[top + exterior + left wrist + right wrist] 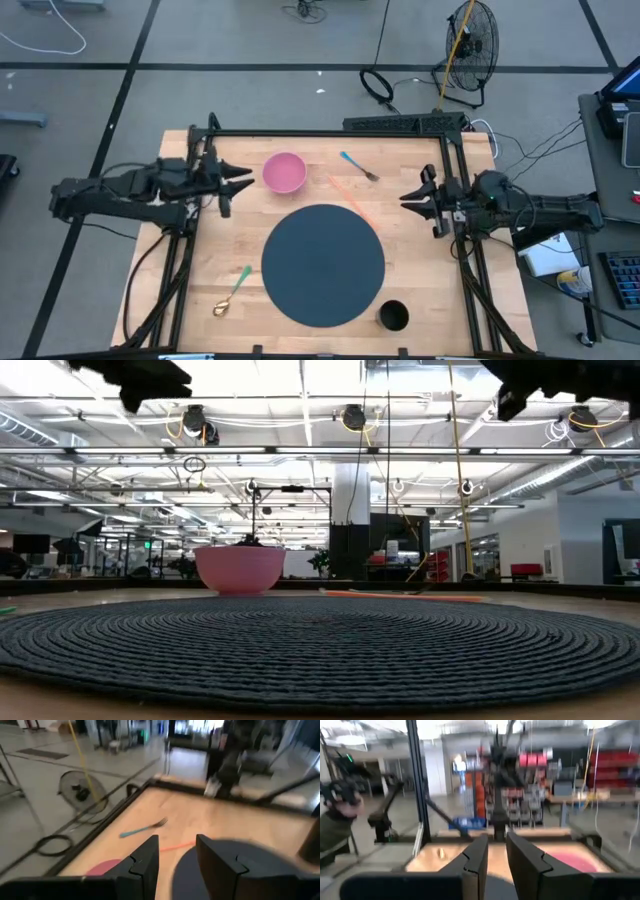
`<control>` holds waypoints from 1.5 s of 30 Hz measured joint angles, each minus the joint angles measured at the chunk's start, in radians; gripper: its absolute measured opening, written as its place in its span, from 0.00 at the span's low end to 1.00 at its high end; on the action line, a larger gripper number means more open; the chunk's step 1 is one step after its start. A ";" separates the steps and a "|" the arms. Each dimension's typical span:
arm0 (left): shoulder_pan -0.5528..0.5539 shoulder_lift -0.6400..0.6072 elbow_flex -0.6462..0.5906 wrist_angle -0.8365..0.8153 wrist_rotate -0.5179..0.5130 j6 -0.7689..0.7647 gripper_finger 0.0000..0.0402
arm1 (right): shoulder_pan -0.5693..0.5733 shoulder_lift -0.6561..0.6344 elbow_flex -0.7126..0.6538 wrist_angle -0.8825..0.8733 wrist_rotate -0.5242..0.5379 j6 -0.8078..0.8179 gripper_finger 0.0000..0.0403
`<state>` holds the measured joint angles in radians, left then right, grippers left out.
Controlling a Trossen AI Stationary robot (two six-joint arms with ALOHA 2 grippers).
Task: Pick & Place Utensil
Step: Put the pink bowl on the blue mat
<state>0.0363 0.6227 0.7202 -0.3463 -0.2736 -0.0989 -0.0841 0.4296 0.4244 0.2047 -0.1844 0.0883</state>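
Observation:
A blue-handled fork (358, 166) lies on the wooden table near its far edge, also visible in the left wrist view (142, 828). A spoon with a green handle and gold bowl (232, 290) lies near the front left. My left gripper (240, 183) hovers open above the table, left of the pink bowl (284, 172). My right gripper (408, 196) hovers open at the right side, pointing toward the middle. In their wrist views both grippers, left (177, 855) and right (496, 852), hold nothing between their fingers.
A round dark woven mat (323, 264) fills the table's middle. An orange stick (350, 198) lies between mat and fork. A black cup (393, 316) stands at the near right. A black frame (330, 133) borders the table. A person's arm (335, 820) shows beyond the table.

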 joint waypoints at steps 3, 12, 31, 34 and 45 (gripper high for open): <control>0.012 0.081 0.099 -0.084 -0.017 0.055 0.34 | 0.000 0.054 0.103 -0.154 0.026 -0.006 0.16; 0.181 0.276 0.277 -0.322 -0.088 0.020 0.34 | 0.000 0.248 0.355 -0.550 0.322 -0.145 0.16; 0.686 0.656 0.286 -0.218 0.363 0.086 0.55 | -0.035 0.353 0.424 -0.733 0.423 -0.076 0.40; 0.728 0.718 0.286 -0.206 0.404 0.064 0.60 | -0.035 0.349 0.411 -0.737 0.423 -0.072 0.46; 0.777 0.914 0.286 -0.194 0.406 0.049 0.62 | -0.035 0.350 0.378 -0.752 0.417 -0.051 0.49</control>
<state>0.8131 1.5370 1.0061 -0.5403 0.1322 -0.0499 -0.1188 0.7795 0.8028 -0.5469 0.2329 0.0372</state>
